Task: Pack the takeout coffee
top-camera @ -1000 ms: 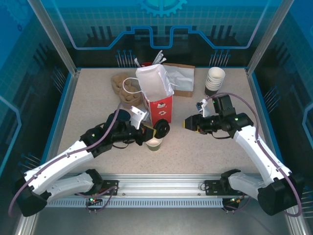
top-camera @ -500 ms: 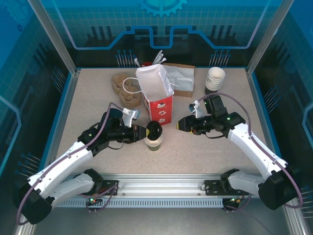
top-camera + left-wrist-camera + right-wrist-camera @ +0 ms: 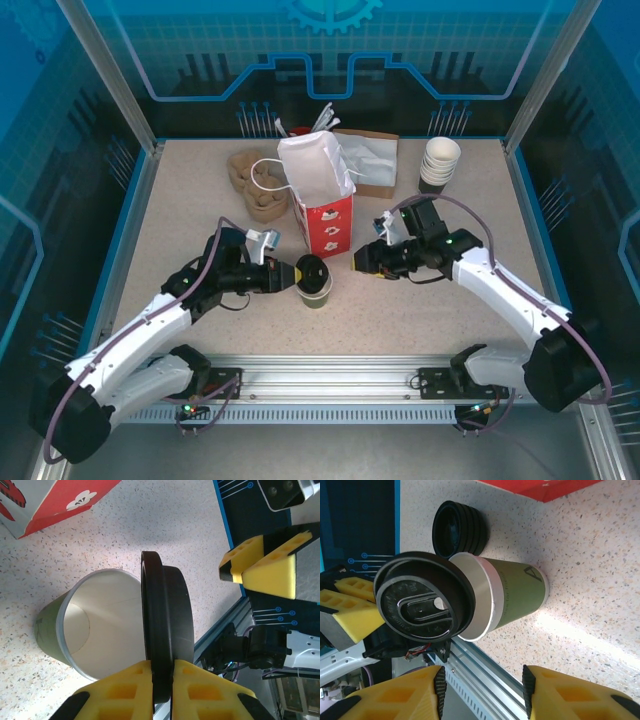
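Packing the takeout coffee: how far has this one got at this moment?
Early. Done: the paper bag stands open beside the cup. In hand: the left gripper pinches the black lid at the cup's open rim, not seated; the right gripper is open, close to the cup. Left: seat the lid, then put the cup into the bag.

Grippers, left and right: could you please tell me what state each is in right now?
Left gripper: shut on the black lid.
Right gripper: open, holding nothing.
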